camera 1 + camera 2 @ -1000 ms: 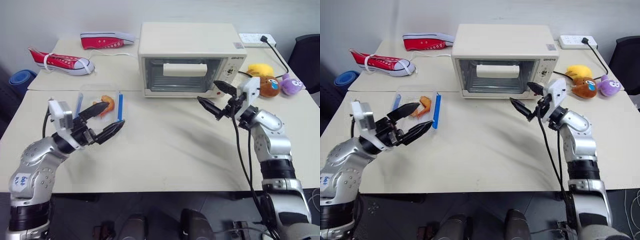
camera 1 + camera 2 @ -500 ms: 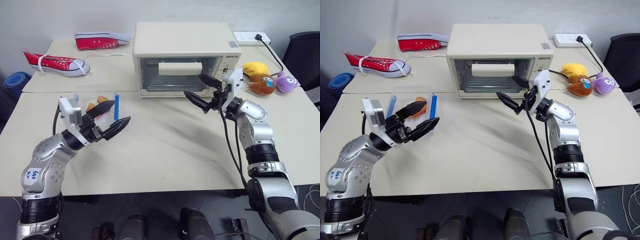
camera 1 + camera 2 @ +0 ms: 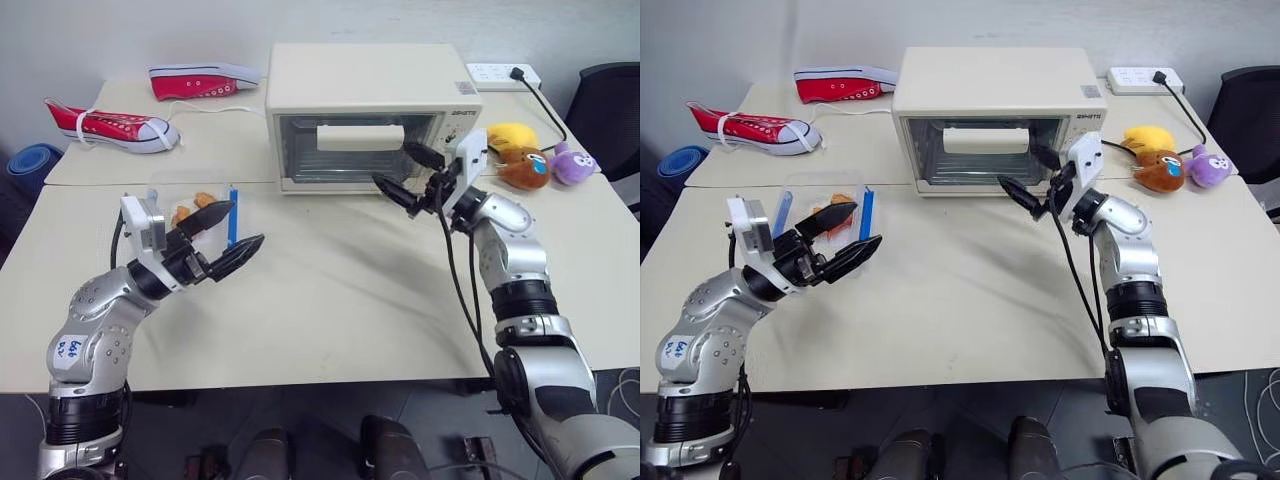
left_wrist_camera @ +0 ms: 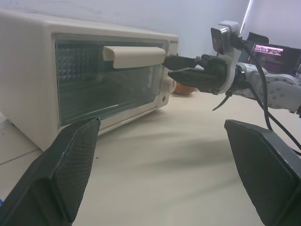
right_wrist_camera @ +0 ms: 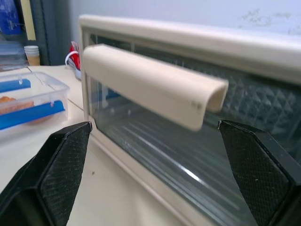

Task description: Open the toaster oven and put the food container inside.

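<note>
**Kid:** Is the job almost done?

**Helper:** No, it has hardly begun. The toaster oven sits at the back of the surface and its glass door is shut. The cream handle has nothing on it yet.

**Kid:** Where is the food container?

**Helper:** It sits on the surface, off to the left of the oven and well apart from it. You can see the orange food and the blue strips through the clear sides. It is not in the oven.

**Kid:** What are the arms doing?

**Helper:** The right gripper is up close in front of the oven door, near the handle's right end. Its two black fingers are spread wide, and they hold nothing. I think it is about to take the handle, but it does not touch it yet.

**Kid:** And the other one?

**Helper:** The left gripper hangs just in front of the container. Its fingers are spread wide too, with nothing between them.

**Kid:** So what is left?

**Helper:** Almost all of it, I think. Pull the door down, pick up the container, and put it inside.
</note>
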Available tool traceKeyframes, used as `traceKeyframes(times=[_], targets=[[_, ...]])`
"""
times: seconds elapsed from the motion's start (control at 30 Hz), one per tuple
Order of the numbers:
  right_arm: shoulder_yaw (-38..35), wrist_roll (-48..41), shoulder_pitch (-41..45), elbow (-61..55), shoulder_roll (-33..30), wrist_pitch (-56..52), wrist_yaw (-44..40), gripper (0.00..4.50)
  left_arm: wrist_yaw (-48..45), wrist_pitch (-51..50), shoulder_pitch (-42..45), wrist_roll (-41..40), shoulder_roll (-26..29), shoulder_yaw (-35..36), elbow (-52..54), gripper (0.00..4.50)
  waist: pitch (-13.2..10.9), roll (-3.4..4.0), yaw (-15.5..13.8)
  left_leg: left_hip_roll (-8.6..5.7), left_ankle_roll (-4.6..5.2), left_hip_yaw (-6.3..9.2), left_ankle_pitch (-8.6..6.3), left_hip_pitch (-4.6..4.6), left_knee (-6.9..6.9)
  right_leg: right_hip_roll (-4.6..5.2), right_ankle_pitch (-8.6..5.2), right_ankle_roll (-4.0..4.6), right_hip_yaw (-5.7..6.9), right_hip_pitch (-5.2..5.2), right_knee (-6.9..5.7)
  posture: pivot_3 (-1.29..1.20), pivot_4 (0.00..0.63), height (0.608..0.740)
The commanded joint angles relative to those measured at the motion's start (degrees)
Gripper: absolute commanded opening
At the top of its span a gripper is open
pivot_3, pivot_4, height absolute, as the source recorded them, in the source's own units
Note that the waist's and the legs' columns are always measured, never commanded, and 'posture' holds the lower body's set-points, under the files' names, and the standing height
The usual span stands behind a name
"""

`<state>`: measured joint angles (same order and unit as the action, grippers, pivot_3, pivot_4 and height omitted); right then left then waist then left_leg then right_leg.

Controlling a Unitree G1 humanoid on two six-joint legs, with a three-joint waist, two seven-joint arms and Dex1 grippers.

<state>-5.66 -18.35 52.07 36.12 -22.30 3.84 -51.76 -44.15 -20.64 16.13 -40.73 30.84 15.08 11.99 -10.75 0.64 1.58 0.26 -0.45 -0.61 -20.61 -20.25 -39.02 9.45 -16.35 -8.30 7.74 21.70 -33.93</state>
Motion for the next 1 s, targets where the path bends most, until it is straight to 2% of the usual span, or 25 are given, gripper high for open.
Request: traceKeyframes(times=[0.03, 0.27, 0.43, 0.53, 0.7, 0.9, 0.93, 1.0], targets=[[-0.79, -1.36, 0.24, -2.73, 0.45, 0.2, -1.22, 4.48, -0.09, 0.92, 0.99, -0.18, -0.32, 0.87, -0.25, 4.5, 0.0, 0.0, 0.02, 0.0, 0.0, 0.0, 0.0, 0.0, 0.0, 0.0, 0.0, 0.0, 0.0, 0.0, 0.0, 0.0, 0.15, 0.74], [0.2, -2.49, -7.22, -13.47, -0.79, -5.11, -2.6, 4.48, 0.76, 0.9, 1.46, 0.49, -0.35, 1.25, -0.86, 4.5, 0.0, 0.0, -0.1, 0.0, 0.0, 0.02, 0.0, -0.02, 0.01, 0.0, 0.0, -0.01, 0.01, 0.0, 0.01, 0.0, 0.15, 0.74], [1.02, -2.09, -12.72, -20.49, -2.23, -5.87, -3.87, 4.48, 1.4, 2.95, 5.5, 2.99, -0.64, 0.83, -5.04, 4.5, -0.01, 0.0, -0.13, -0.01, 0.0, -0.01, 0.0, -0.02, -0.03, 0.0, 0.01, -0.01, -0.01, 0.0, -0.01, 0.0, 0.15, 0.74], [1.89, -0.46, -15.06, -21.54, -3.26, -4.46, -4.66, 4.5, 1.01, 4.92, 10.01, 4.95, -1.06, 0.14, -10.51, 3.9, -0.01, 0.0, -0.16, -0.01, 0.0, -0.01, 0.0, -0.01, -0.03, 0.0, 0.01, -0.01, 0.0, 0.0, -0.03, 0.0, 0.15, 0.74], [2.9, 0.82, -16.27, -21.24, -3.51, -2.02, -5.14, 4.5, 0.76, 12.39, 24.46, 11.23, -3.53, -2.16, -28.61, 2.33, -0.07, -0.12, -0.46, -0.05, 0.0, -0.01, 0.01, -0.03, -0.08, -0.01, 0.02, -0.04, 0.02, -0.01, -0.02, 0.0, 0.15, 0.74], [3.54, 1.51, -16.13, -20.56, -3.28, -0.35, -5.02, 4.5, -2.1, 20.25, 34.98, 16.84, -6.85, -4.75, -45.14, 0.41, -0.08, -0.14, 0.02, -0.08, 0.01, -0.04, 0.0, -0.02, 0.03, 0.0, 0.04, -0.08, 0.04, 0.01, 0.04, 0.0, 0.15, 0.74], [3.58, 1.56, -16.14, -20.44, -3.27, -0.14, -5.0, 4.5, -2.75, 21.25, 36.01, 17.68, -7.3, -5.36, -47.02, 0.17, -0.09, -0.15, 0.04, -0.08, 0.01, -0.06, 0.0, -0.03, 0.05, 0.0, 0.04, -0.08, 0.04, 0.02, 0.05, 0.0, 0.15, 0.74], [3.43, 1.68, -16.52, -20.57, -3.44, 0.23, -4.84, 4.5, -4.32, 22.73, 37.5, 18.97, -8.37, -6.51, -49.97, 0.07, -0.09, -0.15, 0.04, -0.08, 0.01, -0.08, 0.0, -0.03, 0.05, 0.0, 0.04, -0.09, 0.05, 0.04, 0.05, 0.0, 0.15, 0.74]])
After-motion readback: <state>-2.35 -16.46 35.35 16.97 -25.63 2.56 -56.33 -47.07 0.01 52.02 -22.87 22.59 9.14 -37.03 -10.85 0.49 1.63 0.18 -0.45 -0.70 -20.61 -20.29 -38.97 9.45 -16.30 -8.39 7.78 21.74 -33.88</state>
